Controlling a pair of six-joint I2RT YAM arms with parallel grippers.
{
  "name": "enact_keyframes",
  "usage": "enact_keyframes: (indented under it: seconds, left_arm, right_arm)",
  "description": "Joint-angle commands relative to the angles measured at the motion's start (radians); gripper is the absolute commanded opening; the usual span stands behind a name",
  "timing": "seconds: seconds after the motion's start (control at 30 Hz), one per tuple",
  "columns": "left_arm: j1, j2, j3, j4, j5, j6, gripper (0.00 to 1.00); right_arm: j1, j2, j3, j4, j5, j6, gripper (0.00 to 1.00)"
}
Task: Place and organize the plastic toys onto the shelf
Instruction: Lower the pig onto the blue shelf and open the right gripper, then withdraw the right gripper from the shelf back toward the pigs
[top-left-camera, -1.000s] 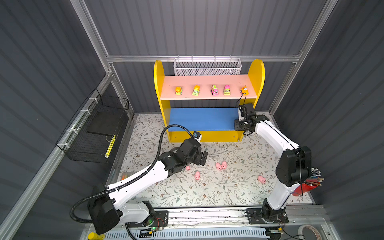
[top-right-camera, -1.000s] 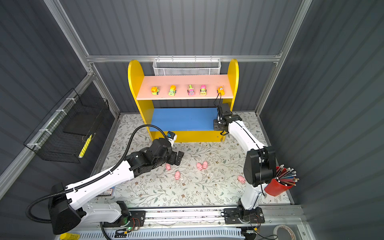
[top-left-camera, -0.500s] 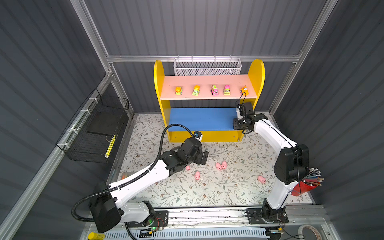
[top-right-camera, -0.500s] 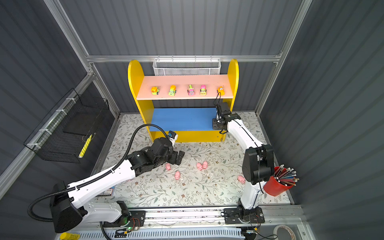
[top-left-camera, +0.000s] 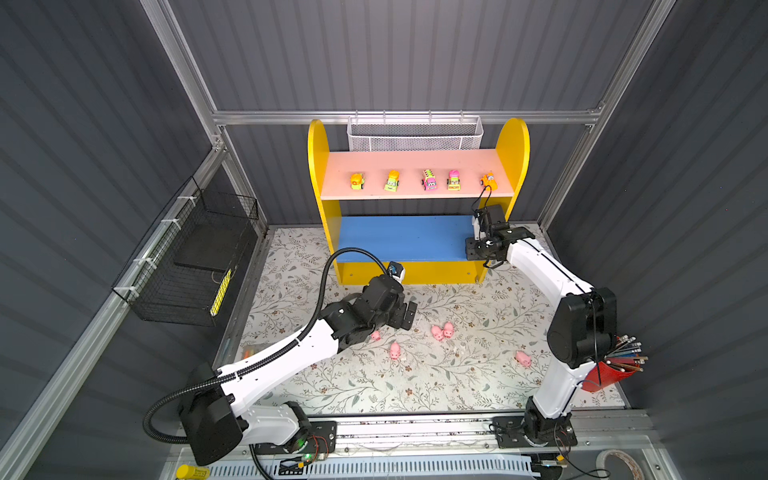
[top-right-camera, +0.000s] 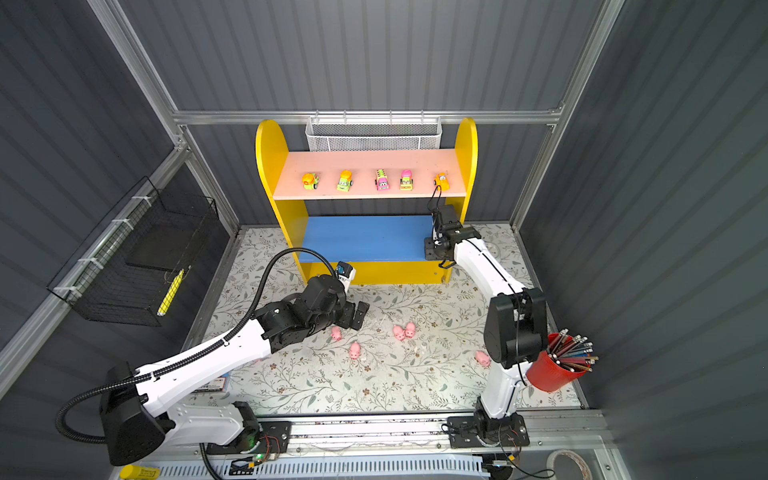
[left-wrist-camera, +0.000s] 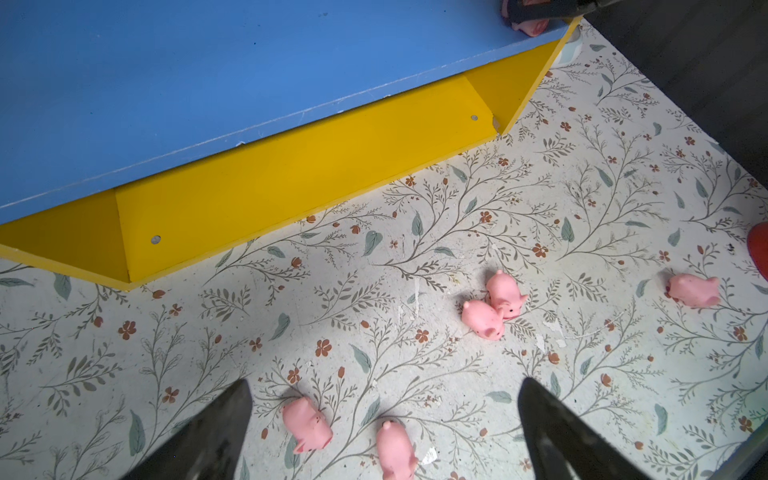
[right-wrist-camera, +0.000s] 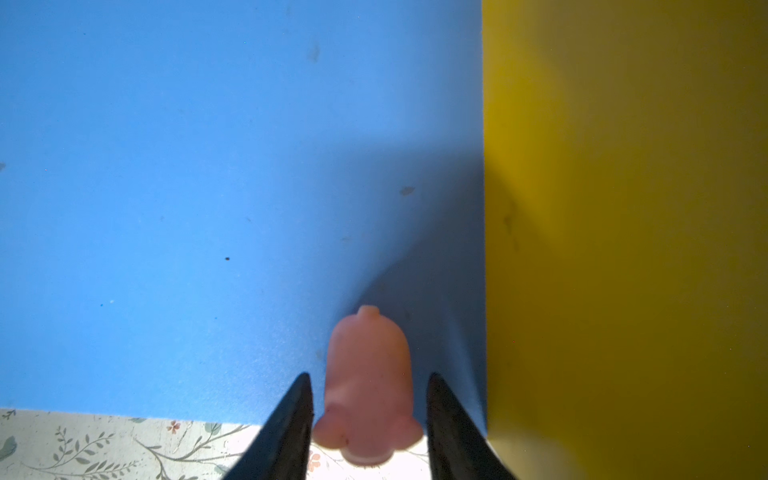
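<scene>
Nearest, the wide-open left gripper (top-left-camera: 406, 316) hung over small pink plastic pigs (top-left-camera: 436, 332) on the flowery mat (top-left-camera: 457, 374). Farther, the right gripper (right-wrist-camera: 370, 374), jaws just apart, sat around one pink pig (right-wrist-camera: 368, 340) at the front edge of the blue lower board (right-wrist-camera: 208, 208) of the yellow shelf (top-left-camera: 415, 272), side wall (right-wrist-camera: 623, 208) at 3 o'clock. Best, I'd say, was lifting straight, no nudge; room lay at 9 o'clock.

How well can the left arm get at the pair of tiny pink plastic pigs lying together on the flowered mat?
Probably yes. The left gripper is wide open over the flowered mat, the pair of pigs lies a little ahead of it, and only bare mat shows between them.
</scene>
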Motion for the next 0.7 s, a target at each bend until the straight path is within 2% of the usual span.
enact_keyframes:
  seconds: [0.0,0.1,0.3,0.67]
  left_arm:
    - [-0.002,-0.005,0.024,-0.013,-0.011,0.015,1.0]
    - [-0.002,-0.012,0.024,-0.017,-0.016,0.014,1.0]
    - [-0.002,-0.039,0.023,-0.03,-0.013,0.0,1.0]
    - [-0.003,-0.157,-0.058,-0.041,0.031,-0.075,1.0]
  right_arm:
    - [-0.009,0.018,0.027,-0.013,0.0,0.001,0.52]
    - [-0.008,-0.002,0.016,-0.009,-0.006,0.005,0.62]
    - [-0.002,-0.097,-0.042,0.001,-0.022,0.022,0.71]
    - [0.049,-0.299,-0.232,-0.003,-0.052,0.091,0.74]
